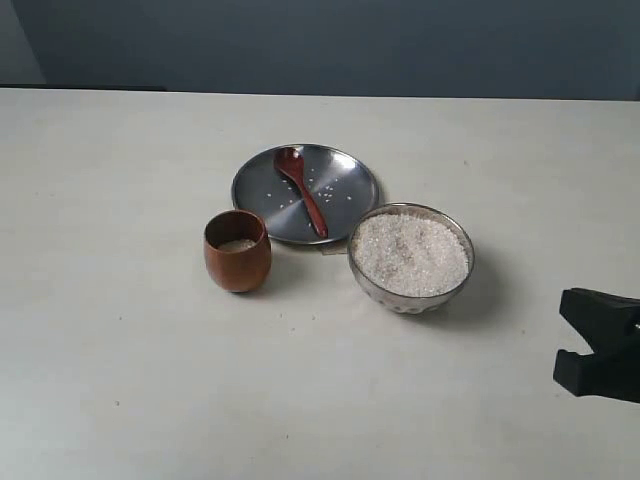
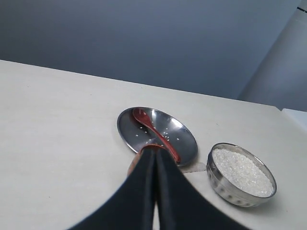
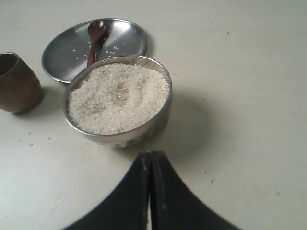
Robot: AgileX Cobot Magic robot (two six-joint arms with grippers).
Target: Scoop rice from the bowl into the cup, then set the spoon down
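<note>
I see the pale surface (image 1: pixel 120 380) run back to a straight far edge against a dark blue-grey wall. Everything stands clustered at the middle, so I have wide bare room to the left, along the whole near side, and to the right of the bowl (image 1: pixel 411 290). The only thing on that right side is my right tool (image 3: pixel 149 157), which sits low at the right edge of the exterior view, well apart from the bowl. Its wrist camera shows the fingers pressed together with nothing between them. My left tool (image 2: pixel 155 152) is out of the exterior view. Its own camera shows the fingers closed tight and empty, and they cover most of the cup (image 1: pixel 237 262).

The spoon (image 1: pixel 302 192) lies flat on the steel plate (image 1: pixel 352 178). Its long axis runs diagonally, with the oval head at the far left and the handle coming near and right. The handle ends at the plate's near rim, toward the bowl.

The bowl is just beside the plate on its near right, and the cup is just beside it on its near left.

I count one spoon, one cup, one bowl, one plate and two tools. The rice (image 1: pixel 410 252) fills the bowl nearly to the rim, a thin layer shows in the cup, and loose grains speckle the plate
</note>
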